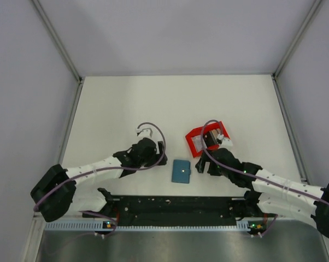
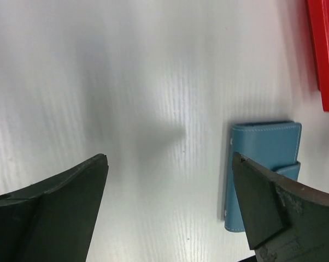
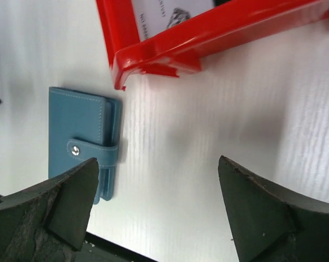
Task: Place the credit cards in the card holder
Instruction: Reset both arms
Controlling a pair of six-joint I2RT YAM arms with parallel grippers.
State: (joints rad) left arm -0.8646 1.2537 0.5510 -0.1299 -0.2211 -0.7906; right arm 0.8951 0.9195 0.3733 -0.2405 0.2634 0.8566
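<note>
Close to the near edge of the white counter [image 1: 126,103], the teal card holder [image 1: 181,171] lies snapped shut between both hands. The left hand [image 2: 169,164] and the right hand [image 3: 158,164] gape wide, grasping nothing. Farther back, a red tray [image 1: 191,143] holds a whitish printed card [image 3: 164,11].
</note>
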